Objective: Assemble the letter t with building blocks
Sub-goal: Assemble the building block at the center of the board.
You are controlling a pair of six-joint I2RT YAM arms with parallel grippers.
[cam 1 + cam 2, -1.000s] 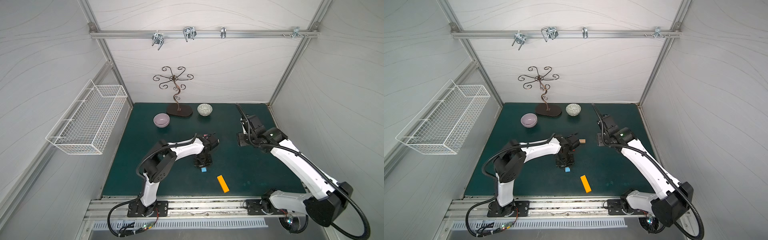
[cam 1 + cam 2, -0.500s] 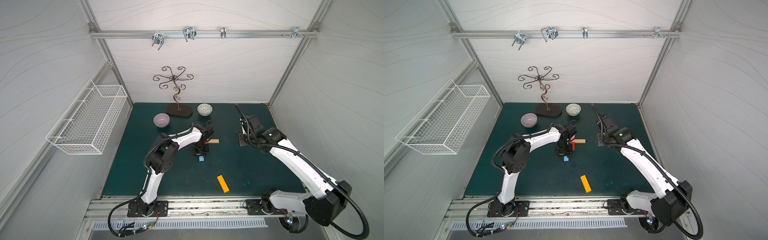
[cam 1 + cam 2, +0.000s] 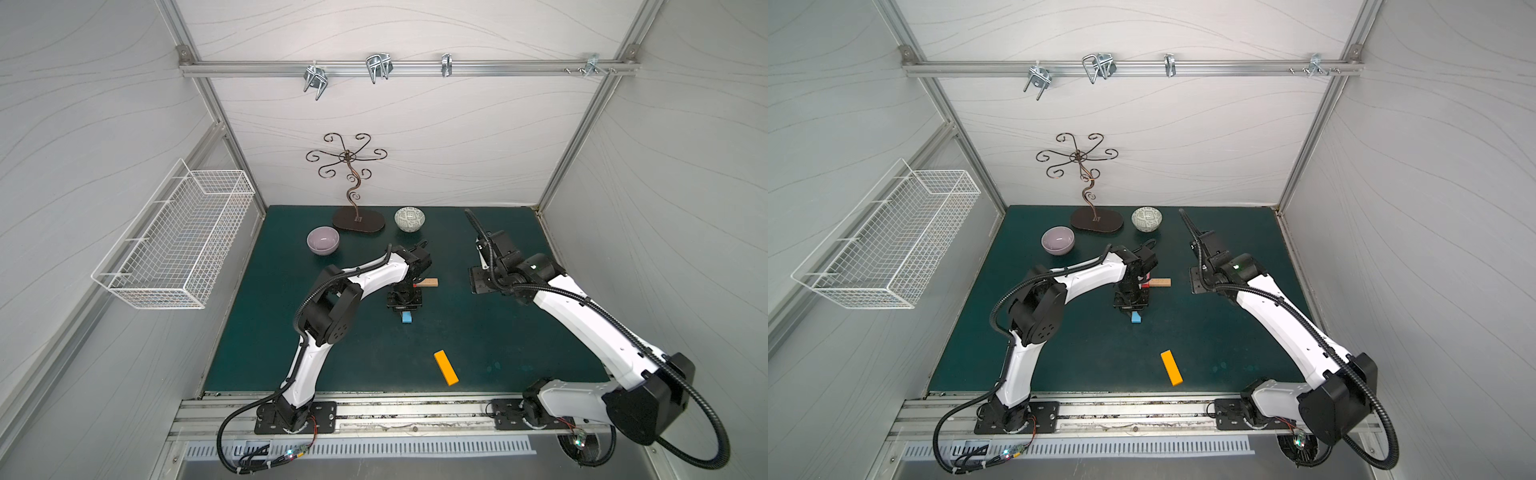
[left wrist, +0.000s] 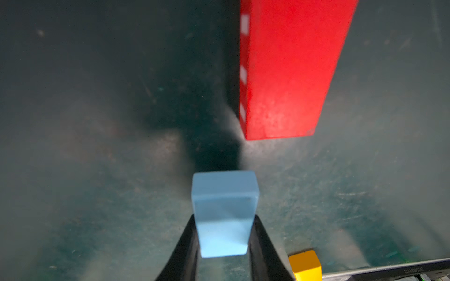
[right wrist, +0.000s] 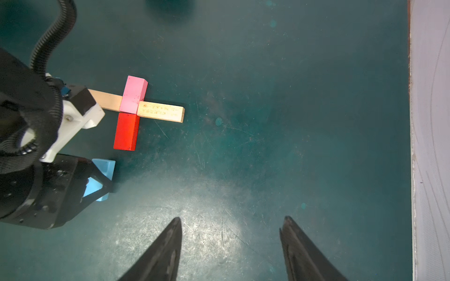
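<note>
With the left tool clamped on the blue block, butt it in line against the red block; the right tool stands open.

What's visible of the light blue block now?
The light blue block is a small, matte rectangular bar with slightly rounded edges. The left gripper is shut on its long sides, one end sticking out past the fingertips. That end points at the red block, with a gap of green mat between them. Whether it touches the mat is unclear.
</note>
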